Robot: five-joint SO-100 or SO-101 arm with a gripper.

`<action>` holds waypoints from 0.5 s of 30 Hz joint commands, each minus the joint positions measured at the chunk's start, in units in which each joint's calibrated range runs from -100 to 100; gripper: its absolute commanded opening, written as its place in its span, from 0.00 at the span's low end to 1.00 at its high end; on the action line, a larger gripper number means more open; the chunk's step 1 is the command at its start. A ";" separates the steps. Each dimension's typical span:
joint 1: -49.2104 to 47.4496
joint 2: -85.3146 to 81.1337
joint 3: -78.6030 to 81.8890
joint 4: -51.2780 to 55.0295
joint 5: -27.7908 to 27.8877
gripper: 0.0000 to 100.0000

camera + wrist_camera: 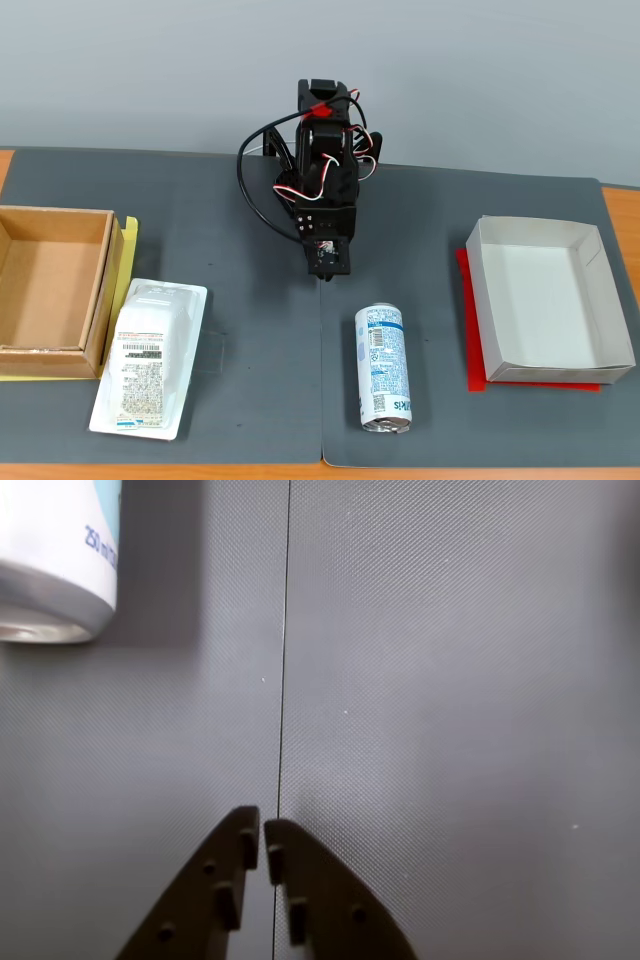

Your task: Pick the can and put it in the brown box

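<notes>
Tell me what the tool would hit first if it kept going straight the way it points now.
Probably only the dark grey textured mat. In the wrist view the shut tool points along the mat's seam, and the white, blue-printed drink can lies off to the left of that line. Depth is unclear.

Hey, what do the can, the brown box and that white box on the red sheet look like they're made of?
The can: probably thin metal, with a glossy white and blue printed wall and a bare silver end.
The brown box: plain matte cardboard, with raw tan walls.
The white box: likely thin matte paperboard, with folded, creased walls.
</notes>
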 commanded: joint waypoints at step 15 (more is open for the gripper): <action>-0.40 30.67 -26.42 -14.12 -0.31 0.01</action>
